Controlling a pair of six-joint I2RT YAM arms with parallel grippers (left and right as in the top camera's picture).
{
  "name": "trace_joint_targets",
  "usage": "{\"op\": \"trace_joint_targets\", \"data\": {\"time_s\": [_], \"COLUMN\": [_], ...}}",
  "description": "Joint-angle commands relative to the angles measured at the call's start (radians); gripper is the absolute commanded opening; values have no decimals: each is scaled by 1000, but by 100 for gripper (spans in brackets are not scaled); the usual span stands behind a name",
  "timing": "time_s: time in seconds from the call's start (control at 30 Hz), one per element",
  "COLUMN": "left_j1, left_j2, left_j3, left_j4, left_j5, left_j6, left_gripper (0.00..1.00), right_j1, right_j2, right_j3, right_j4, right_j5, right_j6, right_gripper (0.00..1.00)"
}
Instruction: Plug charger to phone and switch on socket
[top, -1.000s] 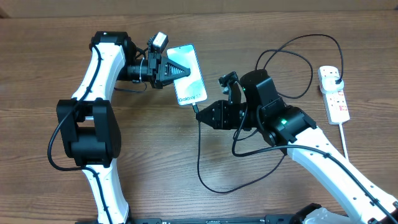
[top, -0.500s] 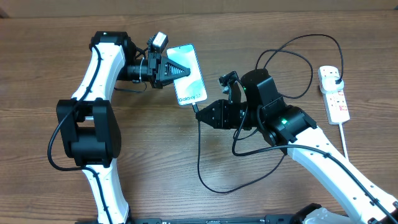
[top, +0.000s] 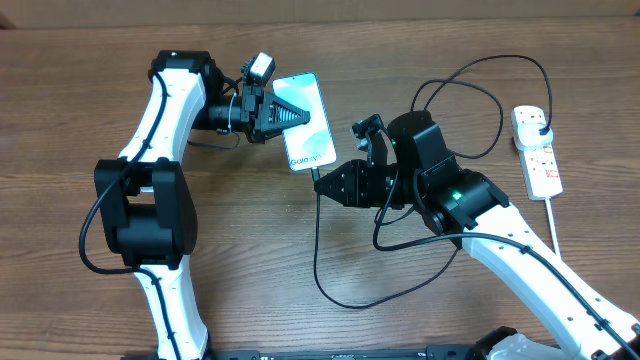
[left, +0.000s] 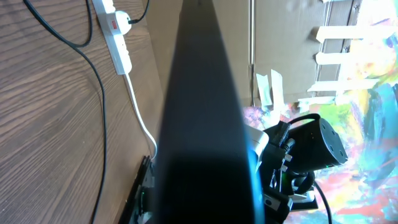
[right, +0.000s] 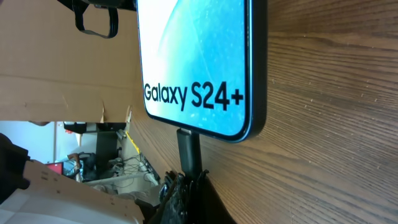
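The phone (top: 305, 125) with its light blue screen and "Galaxy S24+" lettering is held at the middle of its long left side by my left gripper (top: 283, 113), which is shut on it; in the left wrist view its dark edge (left: 202, 124) fills the middle. My right gripper (top: 322, 183) is shut on the charger's small plug tip (right: 188, 149), which sits at the phone's (right: 199, 56) bottom edge. The black charger cable (top: 330, 280) loops over the table to a white plug in the white socket (top: 536, 150) at the far right.
The socket's thick white cord (top: 553, 215) runs down the right side; socket and cord also show in the left wrist view (left: 119, 46). Cable loops (top: 470, 100) lie behind the right arm. A cardboard wall (right: 62, 68) stands beyond the table.
My left gripper and the phone have shifted slightly right. The cable loop below the phone has moved a little. The right arm has stayed in place.
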Motion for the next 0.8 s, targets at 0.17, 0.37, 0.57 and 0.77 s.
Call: {"op": "trace_joint_targets", "data": {"time_s": [0.17, 0.37, 0.57, 0.77], "left_j1": [-36, -33, -34, -40], "left_j2": [-8, -8, -8, -8], "left_j3": [9, 9, 9, 9], "left_j4": [-21, -13, -16, -20], "left_j5": [45, 43, 0, 0], "left_j6": [-14, -14, -14, -14], "left_gripper": [4, 4, 4, 4], "right_j1": [-16, -16, -16, -16], "right_j2": [-7, -6, -7, -7], "right_j3": [-1, -1, 0, 0], "right_j4": [29, 28, 35, 45], "right_j5": [69, 69, 80, 114], "right_j6": [3, 3, -5, -16], "right_gripper": [4, 4, 4, 4]}}
